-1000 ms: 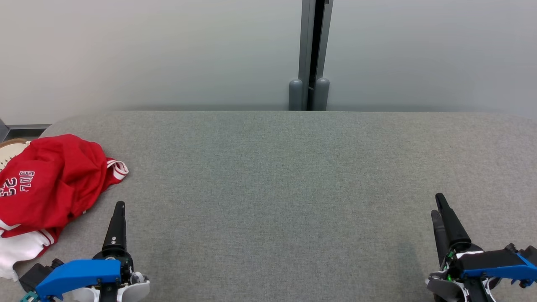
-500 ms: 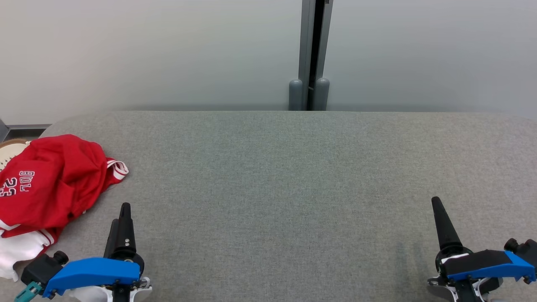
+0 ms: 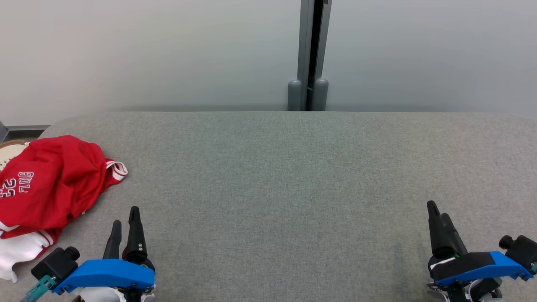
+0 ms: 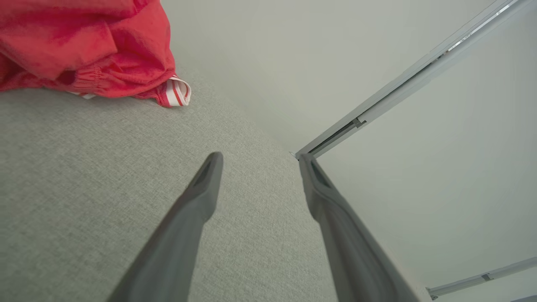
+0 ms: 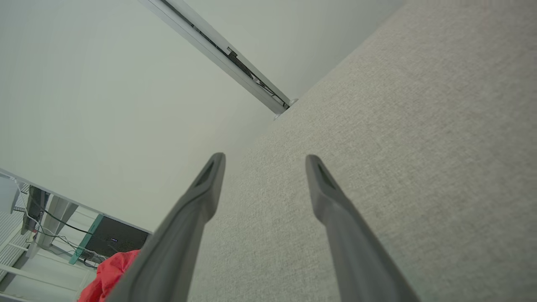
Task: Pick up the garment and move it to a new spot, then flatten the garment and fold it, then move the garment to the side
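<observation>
Both jaws have drawn back, wide open and empty; garment [image 3: 50, 188] lies left

I take this for a robotics lab or a test room in an office block. I work over a wide table [image 3: 293, 167] covered in plain grey felt, set against pale, bare partition panels [image 3: 168, 54] joined by a grey metal post [image 3: 308, 50]. Past the table's end, loose cables [image 5: 71, 226] trail by a desk leg [image 5: 50, 216] and a dark equipment box [image 5: 111, 237].

left tool [image 3: 125, 215] spread wide, right tool [image 3: 438, 209] likewise
</observation>
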Robot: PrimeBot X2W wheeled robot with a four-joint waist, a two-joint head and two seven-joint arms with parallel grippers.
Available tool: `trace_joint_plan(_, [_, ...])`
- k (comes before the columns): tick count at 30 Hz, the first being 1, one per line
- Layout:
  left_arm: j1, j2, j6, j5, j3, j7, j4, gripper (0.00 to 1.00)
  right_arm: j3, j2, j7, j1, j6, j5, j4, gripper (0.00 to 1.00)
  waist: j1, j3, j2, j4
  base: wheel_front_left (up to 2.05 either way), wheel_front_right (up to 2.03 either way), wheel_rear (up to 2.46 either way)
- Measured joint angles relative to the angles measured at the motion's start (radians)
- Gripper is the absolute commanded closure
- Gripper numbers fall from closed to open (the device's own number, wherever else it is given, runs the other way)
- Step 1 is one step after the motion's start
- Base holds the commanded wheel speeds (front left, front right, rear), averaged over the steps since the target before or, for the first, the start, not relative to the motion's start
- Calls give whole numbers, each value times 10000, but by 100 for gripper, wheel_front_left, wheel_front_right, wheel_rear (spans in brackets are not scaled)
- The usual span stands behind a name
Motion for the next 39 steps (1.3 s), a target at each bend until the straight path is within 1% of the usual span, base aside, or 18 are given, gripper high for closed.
trace_joint_plan(9, [102,109,155,1273,-232,-284,205,0,77,2,-272,-86,0,-1442,219,0,0,-15,0,-29,0,0,0])
trace_joint_plan(17, [101,215,209,2426,-585,-535,385,0,228,2,-550,-96,0,-2589,397,0,0,14,0,-36,0,0,0])
trace_joint_plan(32, [107,228,407,3925,-907,-953,633,0,276,-2,-930,-123,0,-4383,765,0,0,34,0,-75,0,0,0])
trace_joint_plan(35, [151,167,508,4050,-811,-1024,662,0,240,-4,-1028,-122,0,-4729,838,0,0,31,0,-80,0,0,0])
trace_joint_plan(39, [174,121,514,4491,-869,-1127,665,0,244,-6,-1131,-117,0,-5141,924,0,0,34,0,-80,0,0,0])
